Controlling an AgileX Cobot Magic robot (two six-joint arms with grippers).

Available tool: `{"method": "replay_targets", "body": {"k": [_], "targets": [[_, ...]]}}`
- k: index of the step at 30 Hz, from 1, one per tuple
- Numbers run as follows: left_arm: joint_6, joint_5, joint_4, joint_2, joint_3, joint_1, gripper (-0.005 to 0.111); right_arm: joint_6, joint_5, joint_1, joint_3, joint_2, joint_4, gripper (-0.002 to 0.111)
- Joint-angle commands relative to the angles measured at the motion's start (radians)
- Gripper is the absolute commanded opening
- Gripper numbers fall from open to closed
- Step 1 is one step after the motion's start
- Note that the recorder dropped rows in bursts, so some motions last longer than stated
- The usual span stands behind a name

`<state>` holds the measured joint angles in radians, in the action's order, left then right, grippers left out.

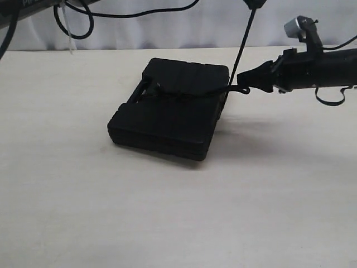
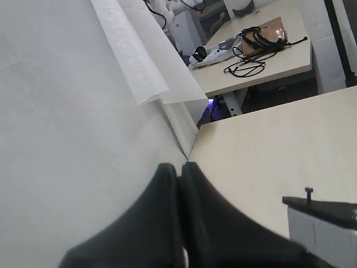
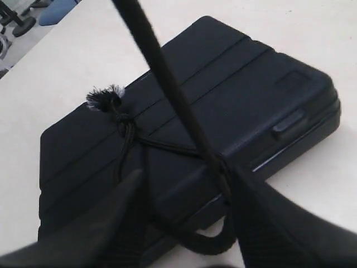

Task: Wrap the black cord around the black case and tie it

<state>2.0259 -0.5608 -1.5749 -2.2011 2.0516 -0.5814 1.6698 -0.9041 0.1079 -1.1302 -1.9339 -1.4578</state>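
Observation:
The black case (image 1: 167, 120) lies flat on the table, ridged lid up, handle at its far left. The black cord (image 1: 242, 42) crosses the lid, bends at the case's right edge and rises taut to my left gripper (image 1: 254, 3) at the top edge. In the left wrist view that gripper (image 2: 178, 167) is shut; no cord shows between its fingers there. My right gripper (image 1: 242, 82) is open at the case's right edge. In the right wrist view it (image 3: 187, 178) straddles a cord loop beside the case (image 3: 240, 84). The cord (image 3: 162, 61) has a frayed tuft (image 3: 103, 99) on the lid.
The pale table (image 1: 167, 212) stretches wide in front of the case. A white backdrop stands behind. Glossy arm cables (image 1: 78, 22) hang at the top left. The right arm (image 1: 323, 70) reaches in from the right. Another desk with cables (image 2: 262, 61) shows in the left wrist view.

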Motion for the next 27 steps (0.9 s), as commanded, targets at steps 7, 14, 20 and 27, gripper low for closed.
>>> {"method": "replay_targets", "body": {"k": [7,14,20,27], "targets": [[-0.163,-0.09,-0.037,0.034,0.026,-0.001,0.0,0.102,0.286,-0.123,-0.031,-0.166,-0.105,0.036],[-0.3,-0.145,0.255,0.065,0.026,-0.001,0.0,0.105,0.254,-0.082,-0.031,-0.166,-0.103,0.023],[-0.402,-0.272,0.468,0.066,0.026,-0.001,0.0,0.151,0.031,-0.037,-0.031,-0.122,-0.081,0.023],[-0.412,-0.422,0.555,0.062,0.026,-0.001,0.0,0.104,-0.006,0.005,-0.031,-0.058,0.0,0.059]]}}
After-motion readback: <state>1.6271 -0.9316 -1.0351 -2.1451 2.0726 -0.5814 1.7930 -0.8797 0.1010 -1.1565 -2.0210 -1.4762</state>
